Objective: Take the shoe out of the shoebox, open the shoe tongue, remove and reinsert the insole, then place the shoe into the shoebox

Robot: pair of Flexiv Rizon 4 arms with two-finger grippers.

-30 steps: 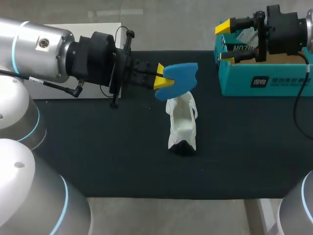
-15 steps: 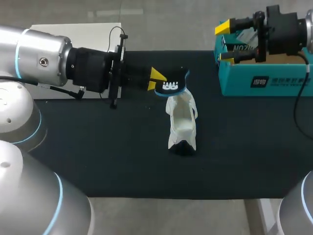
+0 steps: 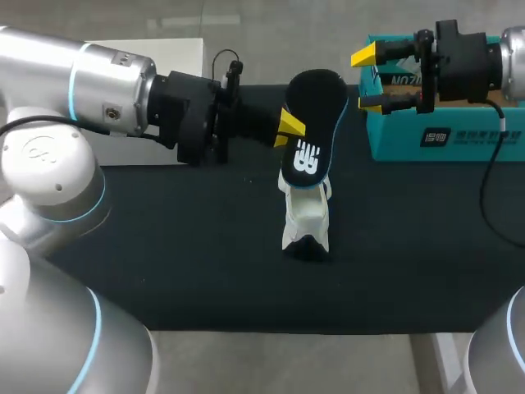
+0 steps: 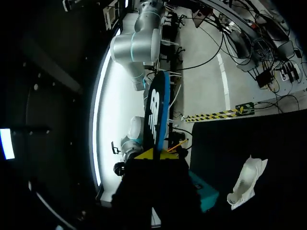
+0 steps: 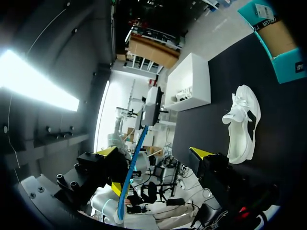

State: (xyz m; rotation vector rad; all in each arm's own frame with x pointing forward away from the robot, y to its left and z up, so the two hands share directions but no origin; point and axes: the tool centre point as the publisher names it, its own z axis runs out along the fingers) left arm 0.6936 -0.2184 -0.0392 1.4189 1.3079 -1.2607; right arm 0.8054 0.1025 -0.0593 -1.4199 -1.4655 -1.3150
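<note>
Black mat (image 3: pixel 164 263) covers the table. Bare mat lies open on the left, along the near edge and to the right of the shoe.

One shoe (image 3: pixel 305 215), white, sits about mid-mat, well apart from every edge. In the left wrist view it lies off to the side of the gripper, on the mat.

One insole (image 3: pixel 312 123), black face with a white mark and a blue rim, is held upright in the air above the shoe. I cannot tell whether its lower end touches the shoe.

The left gripper (image 3: pixel 287 129), one of two, is clamped on the insole's edge, with a yellow tip on either face.

One shoebox (image 3: pixel 443 135), teal and open-topped, sits at the mat's far right corner, with a clear strip of mat between it and the shoe.

The right gripper (image 3: pixel 367 80) hangs at the shoebox's left end, fingers spread and holding nothing. The insole's top is just beside it, with a narrow gap.

One white box (image 3: pixel 176 49) sits at the far left edge, behind the left arm.
</note>
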